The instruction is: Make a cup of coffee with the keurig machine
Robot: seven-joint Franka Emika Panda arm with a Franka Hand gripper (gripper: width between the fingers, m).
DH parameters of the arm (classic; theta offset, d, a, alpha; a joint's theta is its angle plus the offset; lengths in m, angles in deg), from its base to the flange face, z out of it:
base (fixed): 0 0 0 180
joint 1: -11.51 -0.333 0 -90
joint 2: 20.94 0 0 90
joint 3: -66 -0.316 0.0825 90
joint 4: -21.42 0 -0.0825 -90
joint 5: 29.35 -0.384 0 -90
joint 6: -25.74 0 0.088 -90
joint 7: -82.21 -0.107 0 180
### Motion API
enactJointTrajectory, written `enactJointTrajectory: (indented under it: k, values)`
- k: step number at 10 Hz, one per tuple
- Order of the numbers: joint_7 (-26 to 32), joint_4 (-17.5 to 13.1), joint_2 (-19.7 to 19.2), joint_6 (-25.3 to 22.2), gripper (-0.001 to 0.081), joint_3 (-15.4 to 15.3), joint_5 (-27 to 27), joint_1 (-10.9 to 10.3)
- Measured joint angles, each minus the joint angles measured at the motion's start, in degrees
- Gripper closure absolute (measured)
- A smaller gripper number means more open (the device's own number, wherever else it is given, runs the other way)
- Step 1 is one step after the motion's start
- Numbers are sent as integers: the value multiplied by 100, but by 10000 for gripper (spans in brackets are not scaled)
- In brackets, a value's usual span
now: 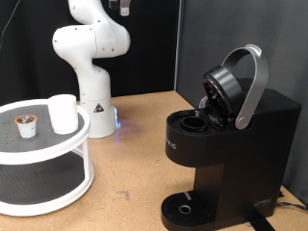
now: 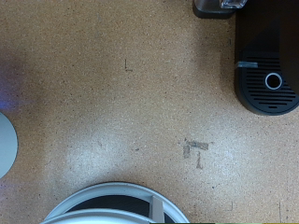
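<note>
The keurig machine (image 1: 226, 135) stood lid-up, chamber open — the cup (image 1: 63, 113) and pod (image 1: 26, 124) sat close together on the stand (image 1: 43, 183). Gripper (image 1: 122, 8) high above — grip impossible to tell.

No brand name, number or sign could be read. Pale lettering ran down the front of the keurig machine (image 1: 174, 146) below its open brew head, and a triangular sticker marked the robot base (image 1: 96, 106), both too small to make out.

Layout of the tabletop, exterior view.
The cup (image 1: 63, 113) stands on a round stand (image 1: 43, 183) at left, a pod (image 1: 26, 125) beside it; the keurig machine (image 1: 226, 154) sits at right, the arm base (image 1: 93, 96) behind, between them.
</note>
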Motion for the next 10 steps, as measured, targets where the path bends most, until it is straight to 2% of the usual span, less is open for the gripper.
enactJointTrajectory:
  k: [3, 7, 10]
  values:
    - [83, 6, 43, 0, 6, 207, 172, 70]
    - [877, 22, 176, -253, 6, 849, 773, 277]
    - [963, 23, 184, -260, 6, 924, 804, 313]
